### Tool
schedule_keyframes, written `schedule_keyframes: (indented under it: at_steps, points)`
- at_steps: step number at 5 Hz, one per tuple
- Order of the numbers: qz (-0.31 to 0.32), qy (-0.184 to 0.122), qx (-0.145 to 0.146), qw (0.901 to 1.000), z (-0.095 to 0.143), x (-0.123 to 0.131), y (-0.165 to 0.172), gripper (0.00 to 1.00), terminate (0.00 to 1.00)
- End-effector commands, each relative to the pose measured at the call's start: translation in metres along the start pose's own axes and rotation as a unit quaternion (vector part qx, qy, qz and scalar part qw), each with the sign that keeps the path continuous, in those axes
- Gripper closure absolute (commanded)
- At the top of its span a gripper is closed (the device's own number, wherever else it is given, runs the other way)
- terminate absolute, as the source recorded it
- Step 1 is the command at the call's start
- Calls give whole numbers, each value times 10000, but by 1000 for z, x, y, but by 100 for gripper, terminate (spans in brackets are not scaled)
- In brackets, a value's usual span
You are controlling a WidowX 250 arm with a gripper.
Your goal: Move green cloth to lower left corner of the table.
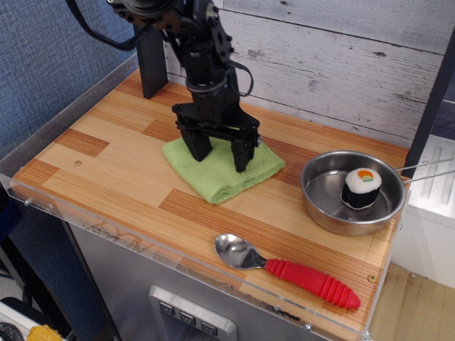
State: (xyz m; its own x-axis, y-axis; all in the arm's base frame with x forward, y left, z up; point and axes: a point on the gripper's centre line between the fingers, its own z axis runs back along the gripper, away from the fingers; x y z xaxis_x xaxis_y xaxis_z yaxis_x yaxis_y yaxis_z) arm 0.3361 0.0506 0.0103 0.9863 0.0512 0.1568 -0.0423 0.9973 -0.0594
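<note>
Broadly, the table [106, 167] is the biggest thing in view, a wood-plank top in light and darker brown with a clear rim along its near edge. Next in size, the black robot arm [202, 53] reaches down from the upper left, and its gripper [219, 153] stands over the middle of the table with its two fingers spread apart, their tips pressing down on the cloth, one near the left side and one near the right. Under them lies the green cloth [217, 177], folded and a little rumpled, near the centre of the table and toward the back, well apart from the near left corner. To the right sits a steel pan [323, 192] holding a toy sushi roll [362, 187]. Near the front edge lies a spoon [288, 268] with a red ribbed handle, its bowl pointing left.
</note>
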Motion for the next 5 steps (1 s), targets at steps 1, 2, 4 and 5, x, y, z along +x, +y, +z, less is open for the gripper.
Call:
schedule_keyframes:
  at_steps: [1, 2, 4, 5]
  points:
    - [539, -176, 191, 9982, 11, 5, 44, 0, 0]
    - [728, -262, 279, 9966, 18, 10, 61, 0, 0]
    - [1132, -374, 381, 9921, 28, 2, 91, 0, 0]
    - [1220, -428, 493, 9904, 34, -12, 99, 0, 0]
